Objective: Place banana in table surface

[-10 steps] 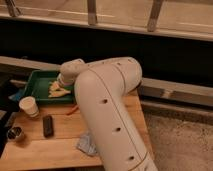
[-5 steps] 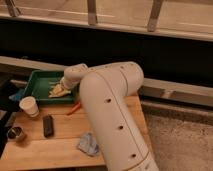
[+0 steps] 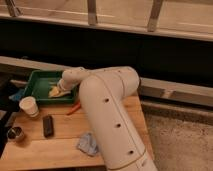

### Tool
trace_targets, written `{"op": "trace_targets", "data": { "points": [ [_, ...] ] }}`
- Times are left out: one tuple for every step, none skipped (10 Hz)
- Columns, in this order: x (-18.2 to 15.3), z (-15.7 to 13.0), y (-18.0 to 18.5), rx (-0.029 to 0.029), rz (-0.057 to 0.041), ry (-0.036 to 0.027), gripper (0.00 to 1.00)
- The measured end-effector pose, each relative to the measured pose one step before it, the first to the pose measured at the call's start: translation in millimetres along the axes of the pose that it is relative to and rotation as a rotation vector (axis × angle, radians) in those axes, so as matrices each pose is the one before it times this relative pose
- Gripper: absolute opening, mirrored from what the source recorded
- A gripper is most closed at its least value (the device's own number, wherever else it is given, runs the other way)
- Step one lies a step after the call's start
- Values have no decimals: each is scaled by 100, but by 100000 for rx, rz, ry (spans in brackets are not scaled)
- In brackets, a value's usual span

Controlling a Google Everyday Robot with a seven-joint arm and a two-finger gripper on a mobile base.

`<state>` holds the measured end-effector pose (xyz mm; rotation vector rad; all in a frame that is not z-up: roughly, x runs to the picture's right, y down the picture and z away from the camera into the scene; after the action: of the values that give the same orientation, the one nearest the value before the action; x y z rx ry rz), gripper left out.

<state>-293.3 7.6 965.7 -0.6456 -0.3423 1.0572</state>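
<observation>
The banana point(image 3: 54, 92), pale yellow, lies inside the green tray point(image 3: 36, 81) at the back left of the wooden table surface point(image 3: 60, 136). My white arm reaches from the right over the table into the tray. My gripper point(image 3: 59, 89) is at the banana's right end, down at tray level and mostly hidden behind the wrist. It stands open, and I see no grip on the fruit. The banana rests on the tray floor.
A white cup point(image 3: 29, 106) stands in front of the tray. A black block point(image 3: 48, 125) and a small metal cup point(image 3: 15, 133) lie nearer the front left. A red-orange stick point(image 3: 74, 108) lies by the arm, and a blue cloth point(image 3: 88, 144) at the front.
The wrist has sunk lower into the tray toward the banana. The banana and the other items have not moved.
</observation>
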Motion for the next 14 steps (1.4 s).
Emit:
{"op": "trace_targets", "data": {
  "points": [
    [-17,653,449,149,-472,846,73],
    [-55,575,420,-141,-714,545,63],
    [-141,193,144,-6,-710,6,53],
    [-36,111,140,-31,-531,210,41],
    [72,164,268,-145,-484,413,32],
    [-111,28,300,-154,-596,-25,24],
    [-6,-107,95,84,-508,-266,13],
    [-65,-334,16,171,-415,-609,4],
    [-71,-332,114,143,-610,-389,0],
    [-378,-604,300,1318,-1878,191,0],
    [-885,-1137,836,1307,-2642,-576,0],
    [-590,-1075,251,336,-1305,-1195,0],
    [-758,-1424,274,86,-1140,-1713,0],
    [-882,-1713,506,-473,-2609,-1985,0]
  ]
}}
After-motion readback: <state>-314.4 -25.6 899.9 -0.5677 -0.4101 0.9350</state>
